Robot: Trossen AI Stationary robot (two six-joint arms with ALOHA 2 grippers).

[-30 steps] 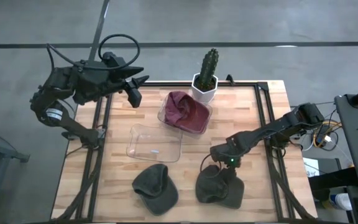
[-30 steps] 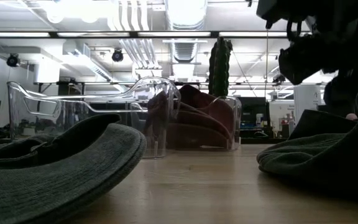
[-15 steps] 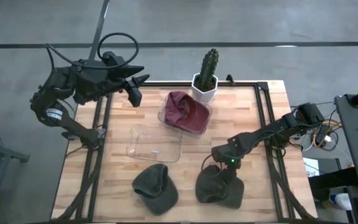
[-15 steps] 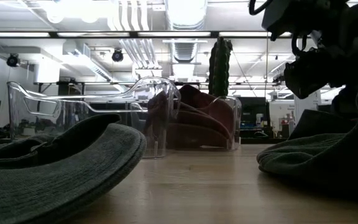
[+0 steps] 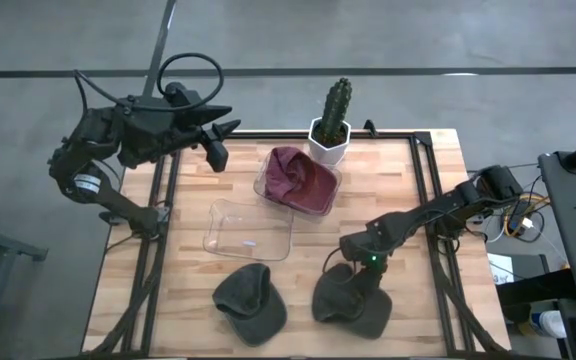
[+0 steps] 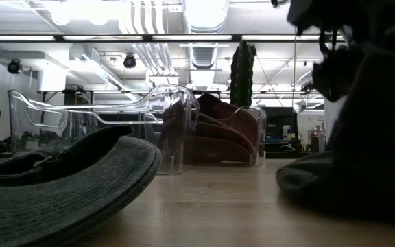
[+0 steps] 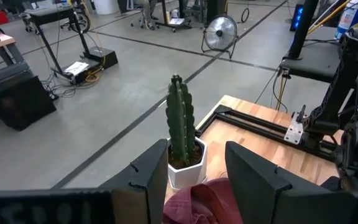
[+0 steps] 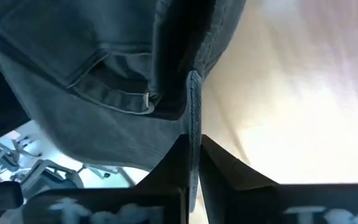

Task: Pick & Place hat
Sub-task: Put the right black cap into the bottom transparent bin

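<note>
Two dark grey-green hats lie near the table's front edge: one (image 5: 250, 303) on the left, one (image 5: 353, 305) on the right, also large in the low view (image 6: 352, 165). My right gripper (image 5: 345, 268) reaches down from the right and is shut on the right hat's far edge. Raised off the table's far-left corner, my left gripper (image 5: 218, 150) is open and holds nothing (image 7: 197, 180). A third, maroon hat (image 5: 293, 175) lies in a clear container. My right gripper pinches the right hat's thin stitched edge (image 8: 193, 118) between its two fingers (image 8: 173, 174). The fingers slant down at it from the table's far right. The hat's inside faces the wrist camera. Most of the hat rests on the table.
A clear tray (image 5: 249, 230) stands left of centre. The clear container (image 5: 320, 195) is behind it, and a potted cactus (image 5: 331, 120) stands at the far edge. Bare wood lies between the two grey-green hats (image 6: 218, 206).
My right gripper has shut on the right hat's far edge and tipped slightly. The hat has bunched up at the held edge and stands higher in the low view; its near part has stayed on the table.
</note>
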